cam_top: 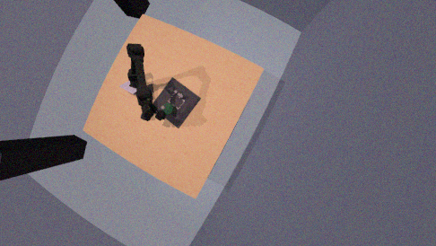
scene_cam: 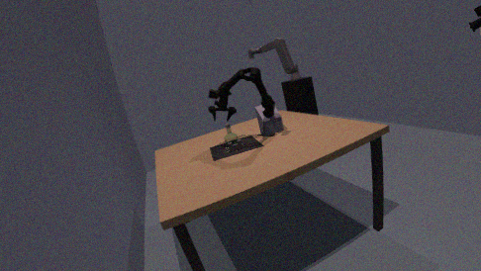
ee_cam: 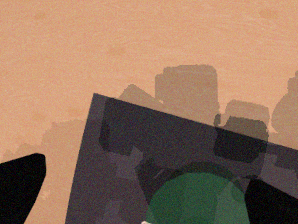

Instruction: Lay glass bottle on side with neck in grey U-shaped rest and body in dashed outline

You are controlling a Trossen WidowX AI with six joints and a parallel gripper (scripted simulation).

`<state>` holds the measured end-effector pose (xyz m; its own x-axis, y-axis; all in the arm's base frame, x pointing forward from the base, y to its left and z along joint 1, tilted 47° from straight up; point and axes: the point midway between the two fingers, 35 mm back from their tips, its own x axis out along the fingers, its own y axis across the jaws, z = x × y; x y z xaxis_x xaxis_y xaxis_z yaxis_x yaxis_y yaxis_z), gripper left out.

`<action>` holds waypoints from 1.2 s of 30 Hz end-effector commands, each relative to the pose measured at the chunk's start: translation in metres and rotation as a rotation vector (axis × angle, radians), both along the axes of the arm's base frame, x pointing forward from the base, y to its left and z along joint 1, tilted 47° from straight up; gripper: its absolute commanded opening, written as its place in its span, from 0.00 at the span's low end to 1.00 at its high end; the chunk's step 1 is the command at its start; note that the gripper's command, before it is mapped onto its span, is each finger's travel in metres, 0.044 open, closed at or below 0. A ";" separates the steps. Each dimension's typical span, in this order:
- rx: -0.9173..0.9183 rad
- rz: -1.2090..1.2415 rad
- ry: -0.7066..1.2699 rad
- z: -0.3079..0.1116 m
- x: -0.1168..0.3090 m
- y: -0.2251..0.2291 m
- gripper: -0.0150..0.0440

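Bottle upright; gripper open

Glass bottle (cam_top: pixel 168 109) (scene_cam: pixel 231 136) (ee_cam: pixel 197 200) is supported upright on the dark mat (cam_top: pixel 181 121) (scene_cam: pixel 252 143) (ee_cam: pixel 90 190), between the left and right edges of the counter (cam_top: pixel 215 90) (scene_cam: pixel 297 148) (ee_cam: pixel 150 40) in the top view. Gripper (cam_top: pixel 159 111) (scene_cam: pixel 222 120) (ee_cam: pixel 148 180) is positioned above mat level, fingers spread fully; nothing is gripped. Bottle is not laid down.

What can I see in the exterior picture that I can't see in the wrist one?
Only the exterior view shows the table's legs and the second, grey arm behind the table. Only the wrist view shows the table's wood from close above, without any table edge. Both show the green bottle, the dark mat and the end effector's open fingers.
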<state>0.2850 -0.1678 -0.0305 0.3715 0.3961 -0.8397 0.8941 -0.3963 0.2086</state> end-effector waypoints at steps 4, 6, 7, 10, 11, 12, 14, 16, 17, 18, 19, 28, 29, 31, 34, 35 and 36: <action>0.257 -0.089 -0.061 0.009 -0.028 0.010 1.00; 0.280 -0.040 0.001 0.003 -0.024 0.013 1.00; 0.292 -0.012 0.035 0.001 -0.022 0.016 1.00; 0.332 0.085 0.148 -0.008 -0.016 0.024 1.00; 0.342 0.112 0.178 -0.010 -0.015 0.027 1.00; 0.349 0.129 0.197 -0.012 -0.014 0.028 1.00; 0.351 0.135 0.203 -0.012 -0.014 0.029 1.00; 0.351 0.135 0.203 -0.012 -0.014 0.029 1.00; 0.351 0.135 0.203 -0.012 -0.014 0.028 1.00; 0.351 0.135 0.203 -0.012 -0.014 0.028 1.00; 0.351 0.135 0.203 -0.012 -0.014 0.028 1.00; 0.351 0.135 0.203 -0.005 -0.011 0.035 1.00; 0.351 0.134 0.203 -0.004 -0.010 0.036 1.00; 0.351 0.134 0.203 -0.002 -0.010 0.038 1.00; 0.351 0.134 0.203 0.002 -0.008 0.041 1.00; 0.351 0.134 0.203 0.003 -0.008 0.042 1.00; 0.351 0.134 0.203 0.004 -0.007 0.043 1.00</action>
<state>0.2756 -0.1285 -0.0328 0.1335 0.7043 -0.6973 0.9526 -0.2852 -0.1057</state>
